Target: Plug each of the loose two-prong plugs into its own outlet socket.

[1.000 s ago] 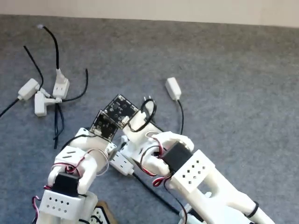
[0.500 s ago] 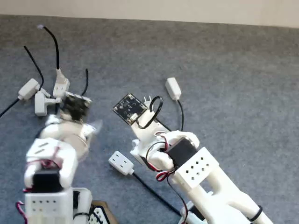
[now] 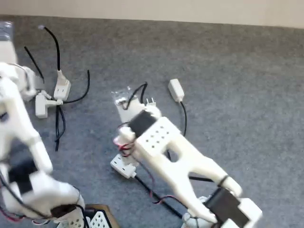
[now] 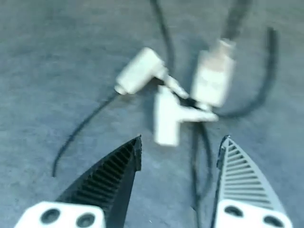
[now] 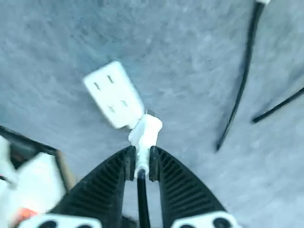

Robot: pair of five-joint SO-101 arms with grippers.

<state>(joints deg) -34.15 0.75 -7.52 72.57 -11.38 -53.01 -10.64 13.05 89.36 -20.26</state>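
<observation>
**Though Work Is Under Way, Most of the Plugging Looks Undone**

While the right gripper (image 5: 141, 151) is pinched narrowly on a white cord end (image 5: 146, 129), that piece is held above one corner of the outlet socket (image 5: 113, 94). The socket lies on the grey carpet (image 3: 237, 95), near the middle and tucked under the right arm (image 3: 161, 142). All four slots on the socket's upper face show empty. Whether the gripped piece is a plug arriving at the socket or the socket's own lead cannot be told. Either way, nothing is seated in that face.

Far to the left, the left gripper (image 4: 181, 138) hangs with its fingers partly open and holds nothing. Just beyond its tips is a tangle of white plug bodies and black cords. An angled plug (image 4: 140, 76) lies beside a blocky white piece (image 4: 164, 118) with a smaller part joined at its side, and a third body (image 4: 213, 78) lies just to the other side. The joined pair may be a plug seated in its socket, though the view is too soft to confirm it.

A lone white plug (image 3: 175, 89) lies on its cord just beyond the right gripper, well apart from any socket.

By this evidence the task is at an early stage. At best one pairing is made, and the other plugs lie loose.
</observation>
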